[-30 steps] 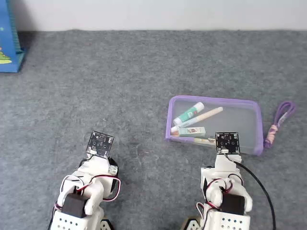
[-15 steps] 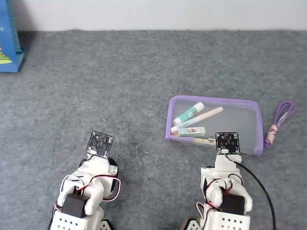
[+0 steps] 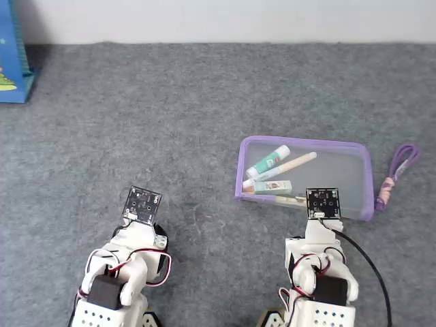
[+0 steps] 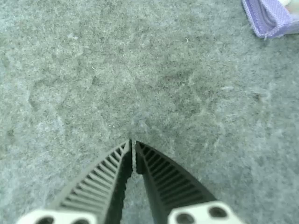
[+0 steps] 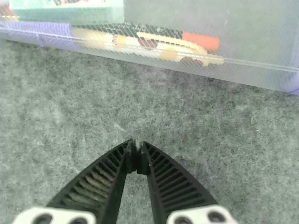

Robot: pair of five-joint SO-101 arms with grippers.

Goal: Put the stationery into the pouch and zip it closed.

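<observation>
A clear pouch with a purple edge (image 3: 340, 146) lies flat on the grey felt at the right of the high view. Inside it are a green-capped tube (image 3: 268, 161), a cream pen (image 3: 294, 163), a flat eraser-like box (image 3: 270, 187) and a patterned item (image 5: 154, 44) along its near edge. My right gripper (image 5: 137, 148) is shut with nothing in it, hovering over felt just short of the pouch's near edge (image 5: 187, 63). The left gripper (image 4: 132, 148) is shut over bare felt, with a purple pouch corner (image 4: 271, 16) far off.
The pouch's purple wrist strap (image 3: 396, 170) trails off to its right. A blue box (image 3: 12, 54) stands at the far left edge. Both arms' wrists show at the near edge, with a black cable (image 3: 368, 262) beside the right one.
</observation>
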